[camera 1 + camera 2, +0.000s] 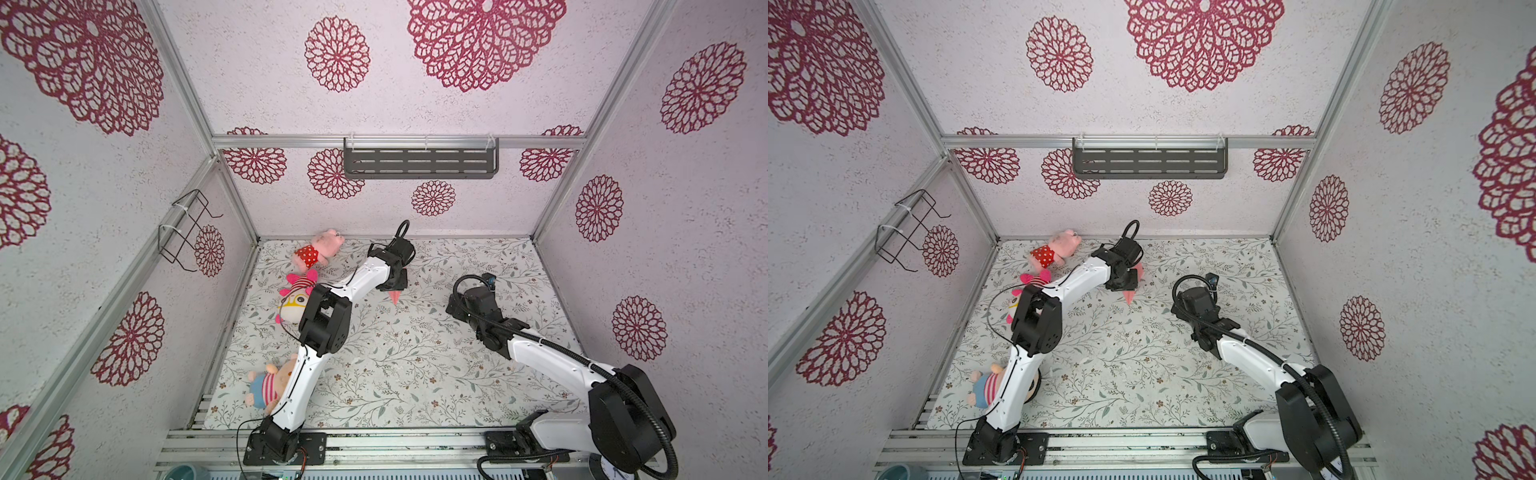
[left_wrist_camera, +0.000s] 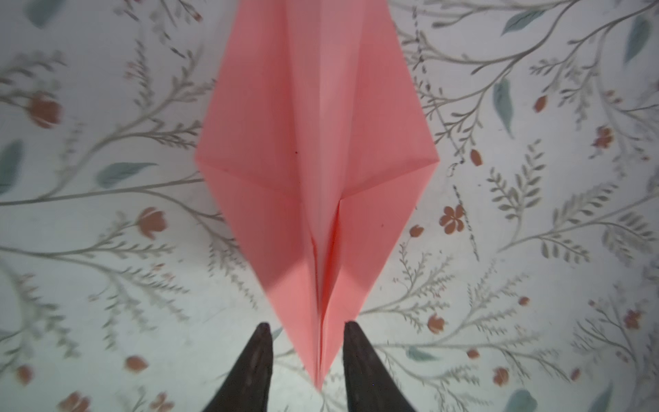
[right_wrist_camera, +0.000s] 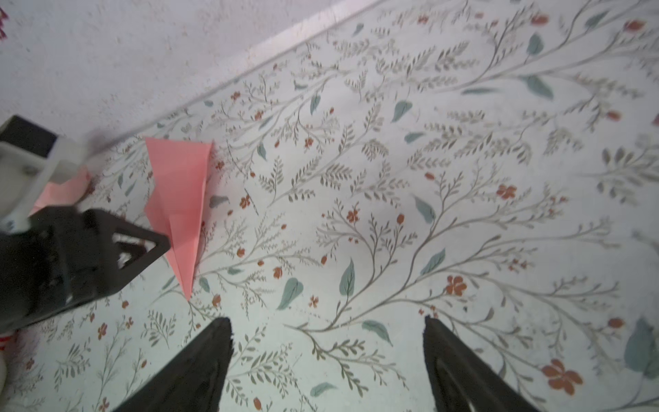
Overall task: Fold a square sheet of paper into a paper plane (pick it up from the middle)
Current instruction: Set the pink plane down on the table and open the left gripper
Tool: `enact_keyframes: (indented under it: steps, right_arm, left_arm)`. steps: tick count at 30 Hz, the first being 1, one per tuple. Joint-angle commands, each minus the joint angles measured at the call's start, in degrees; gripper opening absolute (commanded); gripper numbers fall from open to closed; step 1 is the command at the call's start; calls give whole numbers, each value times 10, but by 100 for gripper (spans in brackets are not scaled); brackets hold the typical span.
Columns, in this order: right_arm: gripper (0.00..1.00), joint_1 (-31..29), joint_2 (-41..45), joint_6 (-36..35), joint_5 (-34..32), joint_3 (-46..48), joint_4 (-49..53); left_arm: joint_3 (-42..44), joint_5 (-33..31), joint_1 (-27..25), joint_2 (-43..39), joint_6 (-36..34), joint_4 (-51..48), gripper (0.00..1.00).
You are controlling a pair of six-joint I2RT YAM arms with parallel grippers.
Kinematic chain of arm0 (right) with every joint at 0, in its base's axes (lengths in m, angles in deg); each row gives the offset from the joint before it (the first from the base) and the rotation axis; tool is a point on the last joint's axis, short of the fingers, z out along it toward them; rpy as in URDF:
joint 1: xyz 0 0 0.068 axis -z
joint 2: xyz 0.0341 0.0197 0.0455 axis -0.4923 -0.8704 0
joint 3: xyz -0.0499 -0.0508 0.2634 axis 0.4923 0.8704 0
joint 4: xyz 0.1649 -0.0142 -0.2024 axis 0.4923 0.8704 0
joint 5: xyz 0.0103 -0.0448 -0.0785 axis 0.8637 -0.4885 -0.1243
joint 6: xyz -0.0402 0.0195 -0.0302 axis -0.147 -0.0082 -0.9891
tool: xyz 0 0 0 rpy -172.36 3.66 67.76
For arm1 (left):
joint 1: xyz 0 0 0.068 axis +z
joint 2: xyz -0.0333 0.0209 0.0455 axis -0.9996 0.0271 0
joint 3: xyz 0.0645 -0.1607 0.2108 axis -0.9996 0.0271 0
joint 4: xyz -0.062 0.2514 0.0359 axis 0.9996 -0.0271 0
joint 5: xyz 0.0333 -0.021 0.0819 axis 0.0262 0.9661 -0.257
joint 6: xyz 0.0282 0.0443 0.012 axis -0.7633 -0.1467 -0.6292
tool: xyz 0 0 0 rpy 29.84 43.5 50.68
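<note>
Left gripper [image 1: 392,286] hides most of the paper plane [image 1: 394,297].

Pink paper plane [image 2: 317,171], folded dart with centre crease and layered wings, lies flat on floral surface [image 2: 535,249].

Three plush toys [image 1: 318,249] [image 1: 296,301] [image 1: 266,388] lie along the floral mat's [image 1: 415,374] left edge; a grey shelf [image 1: 419,160] hangs behind.

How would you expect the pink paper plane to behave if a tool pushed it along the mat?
The paper plane is thin folded paper, so probably very light; it would likely slide easily. Its layered centre crease probably stiffens it lengthwise, while the flat wings would likely bend or crumple.
</note>
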Motion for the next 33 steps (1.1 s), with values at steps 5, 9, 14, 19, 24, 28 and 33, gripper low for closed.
enact_keyframes:
  steps: [5, 9, 14, 19, 24, 28, 33]
  right_arm:
    - [98, 48, 46, -152, -90, -43, -11]
    - [99, 73, 74, -197, -130, -2, -67]
    - [99, 112, 114, -223, -162, 68, -118]
    - [99, 146, 158, -256, -152, 168, -199]
    - [99, 171, 182, -280, -125, 258, -289]
    - [99, 185, 151, -309, -84, 303, -372]
    - [99, 197, 79, -363, -59, 313, -449]
  left_arm:
    - [212, -133, 46, -324, -11, 106, 64]
    - [385, -234, 75, -479, -30, 182, 82]
    - [553, -316, 117, -626, -81, 250, 98]
    - [701, -367, 165, -715, -144, 349, 97]
    - [824, -369, 202, -748, -181, 500, 97]
    - [924, -370, 226, -733, -224, 648, 97]
    - [995, -287, 254, -731, -245, 774, 97]
